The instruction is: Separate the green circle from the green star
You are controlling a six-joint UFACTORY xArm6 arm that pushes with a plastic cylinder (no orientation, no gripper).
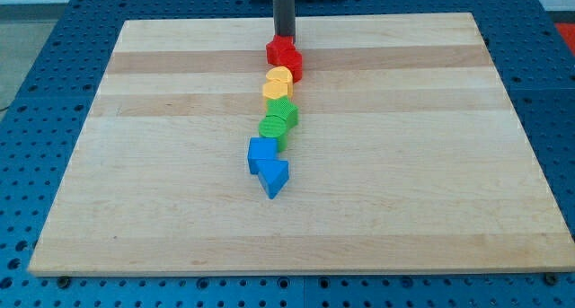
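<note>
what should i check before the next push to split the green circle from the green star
1. My tip located: ok, at the view's top end of the block chain, right behind the red block.
2. Tip near the green pair: not ok, the red block and the yellow block lie between.
3. The green blocks told apart: ok, upper green block is a star and lower green block is round.
4. Gap between the greens: not ok, they touch.
5. Room to push sideways: ok, wooden board bare on both sides.
6. Neighbours: not ok, blue blocks press against the lower green.
</note>
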